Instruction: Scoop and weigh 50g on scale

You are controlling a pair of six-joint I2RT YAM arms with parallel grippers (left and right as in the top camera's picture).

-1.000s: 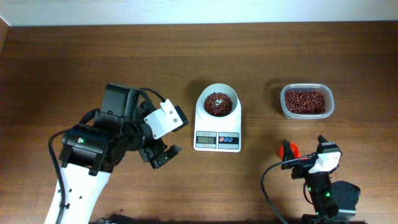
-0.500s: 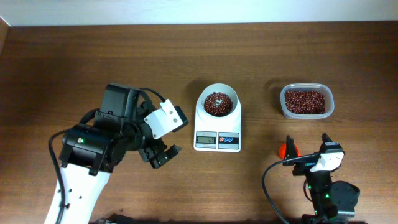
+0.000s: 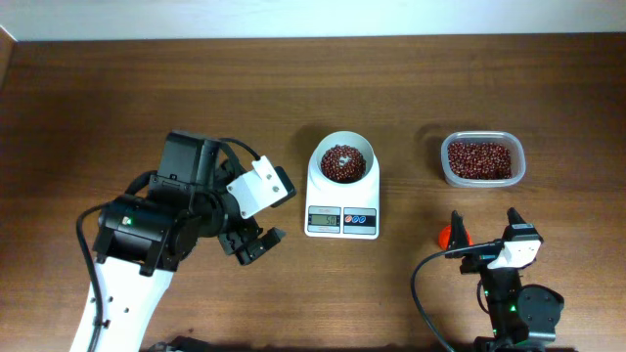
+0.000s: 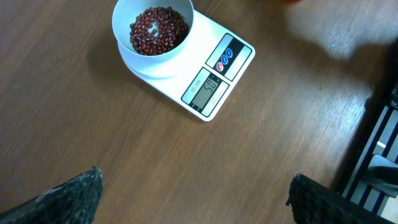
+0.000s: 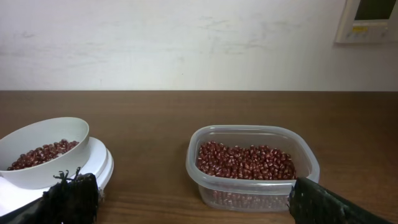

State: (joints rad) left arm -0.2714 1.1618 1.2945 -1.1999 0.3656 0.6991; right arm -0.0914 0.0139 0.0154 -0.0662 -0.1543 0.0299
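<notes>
You had L gripper [image 4: 196, 199] & R gripper [image 5: 199, 200] both spread wide, empty; beans [image 3: 344, 163] sat in bowl [image 3: 344, 138] on scale [image 3: 341, 223], centre table, prob. light, loose, rolly, so scooped not pinched.

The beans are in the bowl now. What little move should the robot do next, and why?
Probably check the scale's display before adding anything. Its white bowl already holds red beans, and the left tool and right tool both stand open, empty and apart from it. The digits read 50.
</notes>
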